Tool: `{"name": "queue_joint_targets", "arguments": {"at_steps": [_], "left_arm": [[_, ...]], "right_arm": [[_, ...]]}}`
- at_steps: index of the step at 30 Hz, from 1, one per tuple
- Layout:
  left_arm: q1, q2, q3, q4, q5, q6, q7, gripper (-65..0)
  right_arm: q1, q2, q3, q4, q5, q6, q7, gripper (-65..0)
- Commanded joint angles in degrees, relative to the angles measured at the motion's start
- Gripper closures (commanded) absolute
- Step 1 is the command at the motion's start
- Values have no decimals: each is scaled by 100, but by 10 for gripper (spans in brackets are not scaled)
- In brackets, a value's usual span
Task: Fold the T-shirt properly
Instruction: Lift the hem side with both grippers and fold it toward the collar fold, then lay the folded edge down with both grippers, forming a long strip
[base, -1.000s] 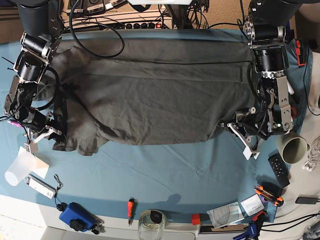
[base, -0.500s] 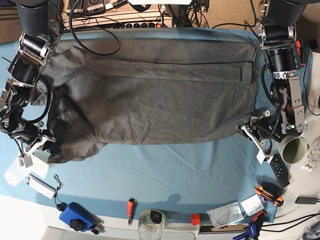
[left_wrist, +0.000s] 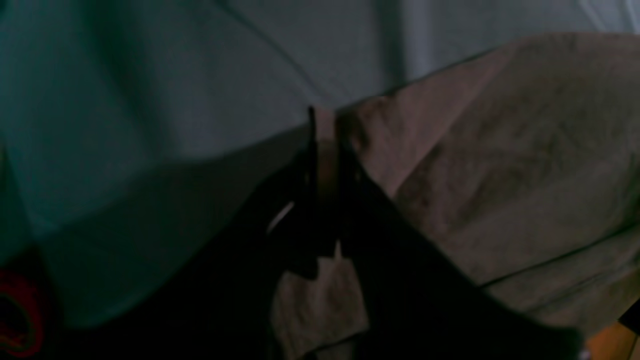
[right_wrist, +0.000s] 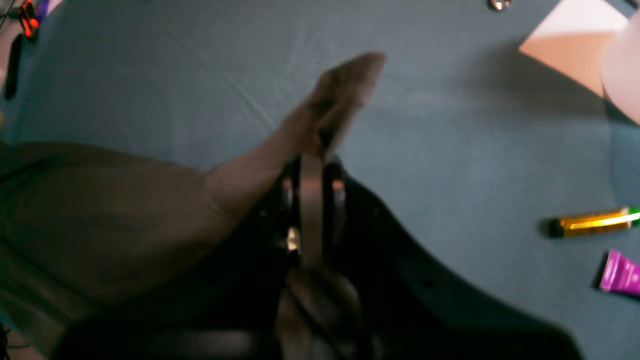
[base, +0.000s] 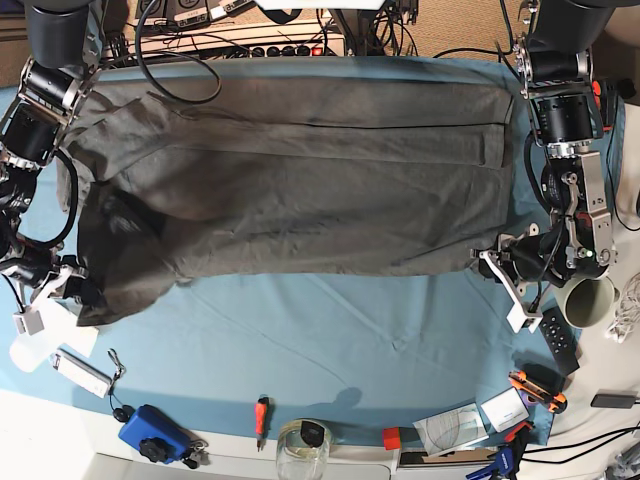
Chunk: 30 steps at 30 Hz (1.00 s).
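Observation:
The dark olive-grey T-shirt (base: 300, 200) lies stretched wide across the blue-teal table cloth (base: 330, 340). My left gripper (base: 488, 262), on the right of the base view, is shut on the shirt's near right corner. In the left wrist view the left gripper (left_wrist: 325, 150) pinches a fold of the shirt's fabric (left_wrist: 525, 175). My right gripper (base: 72, 295), at the base view's left edge, is shut on the near left corner. In the right wrist view the right gripper (right_wrist: 312, 170) clamps the cloth (right_wrist: 100, 210), and a tip of fabric sticks out past the fingers.
A grey cup (base: 585, 298) and a black remote (base: 558, 338) sit just right of the left gripper. White paper (base: 30, 340) lies beside the right gripper. A glass jar (base: 302, 450), a red screwdriver (base: 262, 412) and a blue device (base: 150, 430) line the front edge. A gold battery (right_wrist: 590, 222) lies on the cloth.
Both arms have pulled outward with their corners held. The right gripper went left and toward the front, the left gripper moved right, and the shirt is now drawn wider and flatter.

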Motion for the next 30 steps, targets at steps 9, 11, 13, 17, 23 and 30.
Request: {"name": "queue_joint_targets", "arguments": {"at_steps": [9, 11, 13, 17, 23, 30], "left_arm": [[122, -107, -44, 310, -66, -24, -2, 0], [245, -127, -116, 503, -66, -24, -15, 0], [358, -184, -205, 699, -63, -24, -26, 0], [546, -350, -330, 852, -92, -28, -70, 0], [658, -428, -330, 857, -407, -304, -2, 0], [922, -459, -330, 1191, -404, -304, 17, 0]], "right_arm": [[162, 208, 20, 109, 437, 6, -74, 0], [162, 205, 20, 109, 437, 6, -81, 0], [162, 205, 20, 109, 435, 6, -127, 0], [162, 205, 20, 109, 437, 6, -240, 0], [162, 208, 20, 109, 796, 6, -373, 0], [-4, 302, 48, 151, 1073, 6, -373, 0]]}}
